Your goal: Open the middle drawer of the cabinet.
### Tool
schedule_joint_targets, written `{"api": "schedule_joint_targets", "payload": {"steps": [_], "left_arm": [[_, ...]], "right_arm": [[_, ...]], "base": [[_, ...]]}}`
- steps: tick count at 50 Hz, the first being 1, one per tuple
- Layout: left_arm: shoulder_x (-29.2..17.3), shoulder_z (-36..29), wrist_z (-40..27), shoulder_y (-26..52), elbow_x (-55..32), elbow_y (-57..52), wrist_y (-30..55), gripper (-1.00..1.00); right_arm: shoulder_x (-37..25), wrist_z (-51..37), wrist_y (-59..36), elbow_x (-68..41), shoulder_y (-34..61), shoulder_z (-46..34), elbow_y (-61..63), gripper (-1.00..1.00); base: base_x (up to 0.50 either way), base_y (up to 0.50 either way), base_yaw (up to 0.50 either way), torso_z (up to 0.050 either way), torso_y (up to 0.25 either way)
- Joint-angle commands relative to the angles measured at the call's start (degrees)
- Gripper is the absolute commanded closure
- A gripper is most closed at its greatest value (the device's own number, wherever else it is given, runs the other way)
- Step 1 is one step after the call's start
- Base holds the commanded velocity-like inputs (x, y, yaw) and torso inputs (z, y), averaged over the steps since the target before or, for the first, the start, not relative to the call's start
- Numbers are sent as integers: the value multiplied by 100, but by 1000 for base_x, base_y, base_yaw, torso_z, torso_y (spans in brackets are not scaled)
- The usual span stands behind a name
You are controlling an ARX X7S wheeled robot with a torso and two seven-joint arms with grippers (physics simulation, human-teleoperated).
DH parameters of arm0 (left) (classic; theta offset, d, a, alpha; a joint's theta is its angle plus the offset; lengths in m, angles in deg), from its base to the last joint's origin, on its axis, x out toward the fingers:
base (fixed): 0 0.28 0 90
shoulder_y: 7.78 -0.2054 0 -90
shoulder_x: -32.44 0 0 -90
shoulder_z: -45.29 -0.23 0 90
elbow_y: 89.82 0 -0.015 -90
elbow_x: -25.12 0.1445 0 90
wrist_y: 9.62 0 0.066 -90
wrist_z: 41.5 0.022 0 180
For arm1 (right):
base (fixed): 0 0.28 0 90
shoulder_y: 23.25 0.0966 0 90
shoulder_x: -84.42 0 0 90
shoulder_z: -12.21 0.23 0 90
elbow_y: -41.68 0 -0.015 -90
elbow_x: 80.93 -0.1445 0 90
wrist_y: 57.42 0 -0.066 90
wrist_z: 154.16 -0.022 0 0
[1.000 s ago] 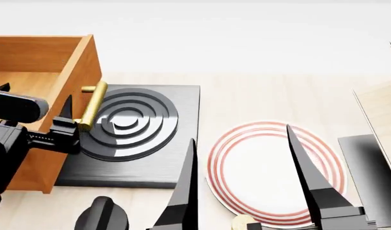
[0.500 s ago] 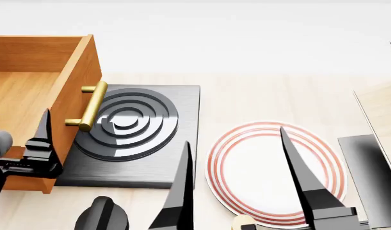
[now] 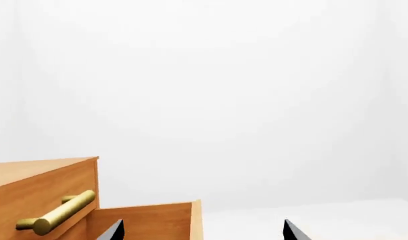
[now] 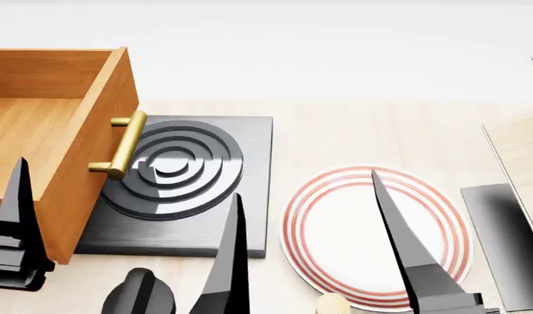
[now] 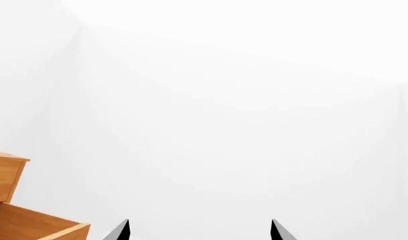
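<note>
The middle drawer (image 4: 48, 124) stands pulled out, its orange-brown box open to the top and empty. Its brass bar handle (image 4: 125, 145) hangs over the left edge of the stove plate. In the left wrist view the drawer's wall (image 3: 153, 220) juts out below the cabinet (image 3: 37, 185) and the upper drawer's handle (image 3: 57, 216). My left gripper (image 3: 202, 232) is open and empty; one of its fingers (image 4: 20, 203) shows near the drawer's near side, apart from the handle. My right gripper (image 4: 305, 185) is open and empty above the striped plate.
A black stove plate (image 4: 248, 137) with raised rings lies right of the drawer. A white plate with red rings (image 4: 344, 229) lies beside it. A black knob (image 4: 140, 294) sits at the front. Pale wood boards (image 4: 524, 157) and a dark panel (image 4: 501, 229) are at the right.
My left gripper has drawn back from the handle's near end, down and to the left. The drawer has stayed pulled out. My right gripper has shifted slightly left.
</note>
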Motion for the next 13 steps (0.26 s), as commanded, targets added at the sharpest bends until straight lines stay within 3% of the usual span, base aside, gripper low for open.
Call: {"api": "schedule_joint_targets", "payload": {"steps": [1,10,13], "left_arm": [[-258,179,-206,-607,107,-901,-212,-100],[-505,296,-390,-1228,565,-1653,-509,-100],[-973,7,-833,-1275,570,-1735,-937,-100]], "right_arm": [[27,25,250,148,-81,-73,6,-100],[27,6,485,329,-172,-267,6,-100],[28,-11,619,392,-227,-329,6,-100]], "base": [[0,0,0,0,0],[0,0,0,0,0],[0,0,0,0,0]]}}
